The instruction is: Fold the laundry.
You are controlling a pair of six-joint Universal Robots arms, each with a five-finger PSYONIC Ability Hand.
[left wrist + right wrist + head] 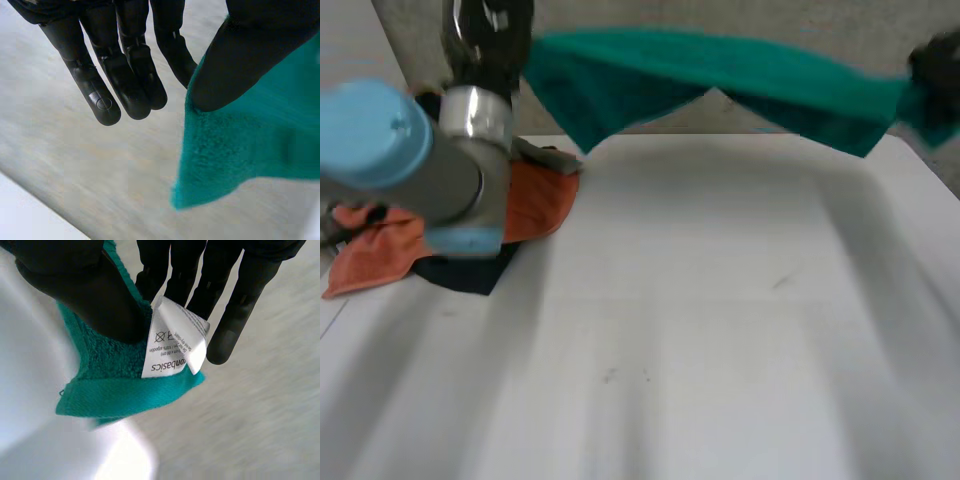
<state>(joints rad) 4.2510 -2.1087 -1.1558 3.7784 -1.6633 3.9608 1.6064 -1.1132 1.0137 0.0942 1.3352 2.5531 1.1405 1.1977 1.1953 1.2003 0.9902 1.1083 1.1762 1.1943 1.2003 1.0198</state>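
Green towel (720, 75): terry, hemmed, white care label (172, 347) at one corner. Stretched in the air over the bench's (720, 320) far edge, its ends pinched by the left robot hand (250, 55) and the right robot hand (85, 285).
Orange cloth (535, 200): crumpled, at the bench's left side, lying on a dark cloth (470, 272).

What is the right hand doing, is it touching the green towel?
Touching. The right wrist view shows the right hand pinching the green towel under its thumb.
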